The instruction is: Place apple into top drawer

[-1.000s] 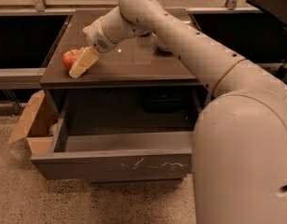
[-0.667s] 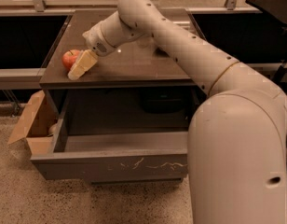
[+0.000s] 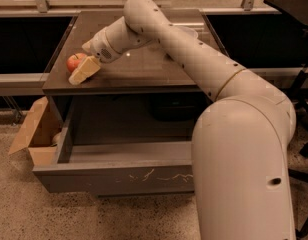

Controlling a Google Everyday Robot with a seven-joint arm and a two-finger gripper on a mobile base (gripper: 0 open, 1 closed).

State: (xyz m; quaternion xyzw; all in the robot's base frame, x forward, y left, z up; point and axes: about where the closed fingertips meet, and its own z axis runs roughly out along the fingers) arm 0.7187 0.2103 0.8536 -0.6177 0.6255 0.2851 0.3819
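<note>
Big white arm (image 3: 194,59) reaches across the counter (image 3: 144,71). The top drawer (image 3: 144,176) below is pulled wide open, with a dark object at the back right. The pincer (image 3: 82,70) sits right against the apple (image 3: 73,61) near the counter's left edge, not gripping it yet. Apple's probably firm, smooth and rolls easily, so I'd squeeze across its widest middle.
</note>
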